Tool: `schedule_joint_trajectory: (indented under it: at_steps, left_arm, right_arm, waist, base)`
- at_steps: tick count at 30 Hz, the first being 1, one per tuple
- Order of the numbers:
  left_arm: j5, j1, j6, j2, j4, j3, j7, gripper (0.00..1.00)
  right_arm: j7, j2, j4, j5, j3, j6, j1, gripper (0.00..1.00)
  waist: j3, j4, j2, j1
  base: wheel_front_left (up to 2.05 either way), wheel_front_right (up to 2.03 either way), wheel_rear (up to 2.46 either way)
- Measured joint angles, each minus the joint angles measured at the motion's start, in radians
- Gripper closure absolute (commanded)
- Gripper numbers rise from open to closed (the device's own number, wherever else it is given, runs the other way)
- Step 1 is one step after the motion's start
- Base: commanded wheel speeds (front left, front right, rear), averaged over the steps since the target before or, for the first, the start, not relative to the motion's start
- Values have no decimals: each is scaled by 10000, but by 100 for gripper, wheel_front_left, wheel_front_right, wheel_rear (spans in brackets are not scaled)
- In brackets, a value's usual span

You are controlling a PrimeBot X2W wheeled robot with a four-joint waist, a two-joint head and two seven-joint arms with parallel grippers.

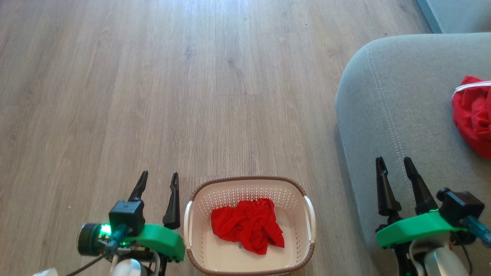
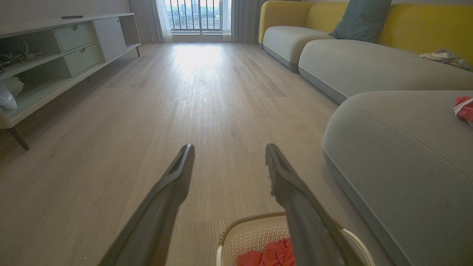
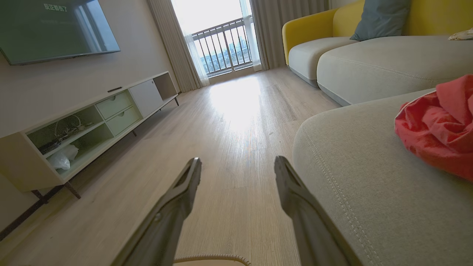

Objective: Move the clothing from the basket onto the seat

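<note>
A crumpled red garment [image 1: 248, 225] lies in the cream basket [image 1: 199, 245] with a brown rim, on the floor at the bottom middle of the head view. A second red garment with white trim [image 1: 473, 115] rests on the grey-green seat [image 1: 395, 99] at the right. My left gripper [image 1: 159, 181] hovers open just left of the basket, nothing between its fingers. My right gripper [image 1: 394, 163] stands open over the seat's front part, empty. The left wrist view shows the basket [image 2: 251, 236] and red cloth [image 2: 271, 255] low down. The right wrist view shows the red garment [image 3: 438, 127] on the seat [image 3: 369, 177].
Wood floor [image 1: 191, 84] stretches ahead and to the left. A long low TV cabinet [image 3: 92, 125] lines the left wall. Further sofa sections with yellow backs [image 2: 369, 59] and a blue-grey cushion [image 2: 360, 20] continue beyond the seat.
</note>
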Motion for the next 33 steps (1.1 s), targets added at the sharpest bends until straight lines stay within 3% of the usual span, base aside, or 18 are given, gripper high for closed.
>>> schedule_joint_trajectory:
  at_steps: [33]
  left_arm:
    - [100, -13, -107, 0, 33, -215, 0, 0]
  right_arm:
    - [0, 15, -38, -25, -75, 0, -23, 0]
  waist:
    - [310, -89, 0, 1]
  base:
    - [0, 0, 0]
